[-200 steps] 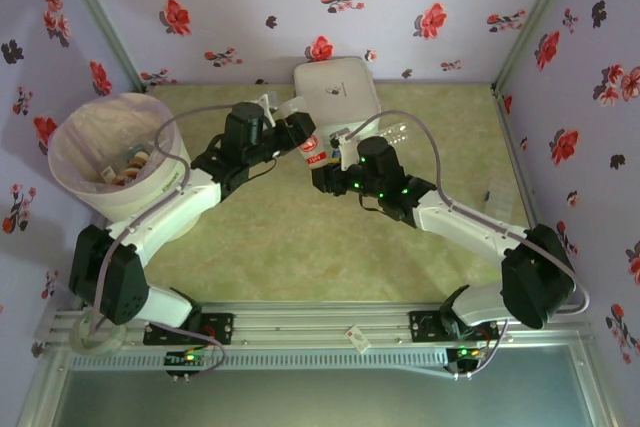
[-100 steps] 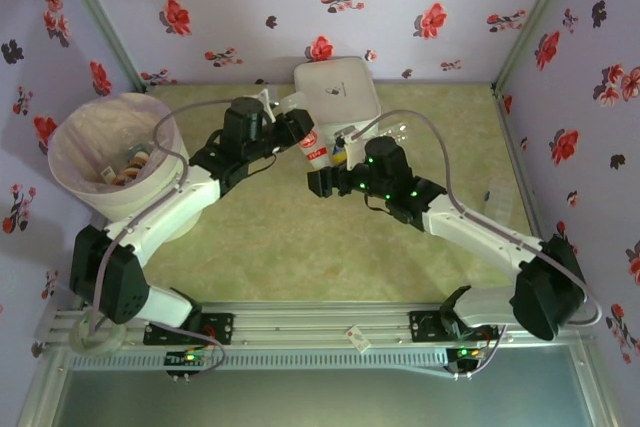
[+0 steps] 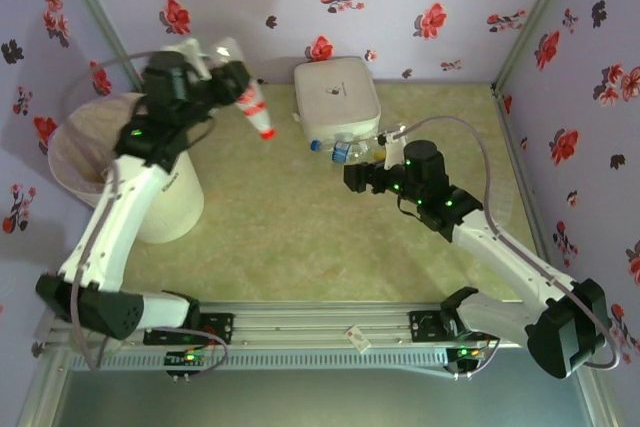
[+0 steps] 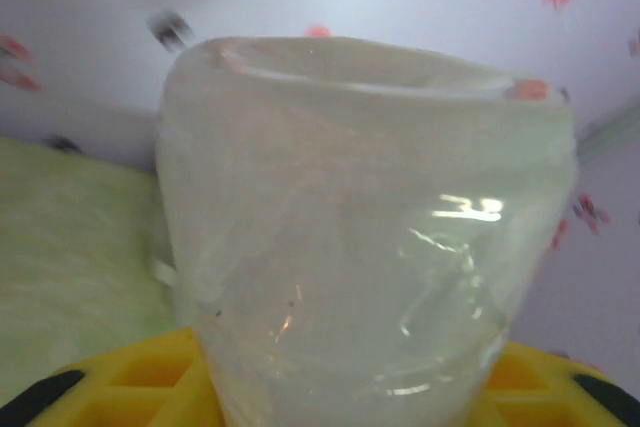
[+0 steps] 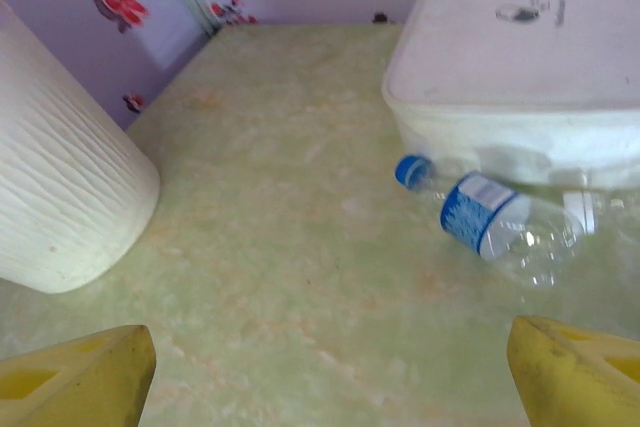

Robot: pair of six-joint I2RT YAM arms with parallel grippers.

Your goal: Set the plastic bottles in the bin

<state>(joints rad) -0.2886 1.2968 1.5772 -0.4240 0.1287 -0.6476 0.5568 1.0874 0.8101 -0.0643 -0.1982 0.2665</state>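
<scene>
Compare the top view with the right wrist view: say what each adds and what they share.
Top view adds: the left gripper holding a red-capped bottle up near the bin, and the bin's bag lining. Right wrist adds: the blue-and-white label on the blue-capped bottle and the ribbing of the bin's wall. Shared: the bin, the white box, the blue-capped bottle lying beside that box, and the open right gripper.
</scene>
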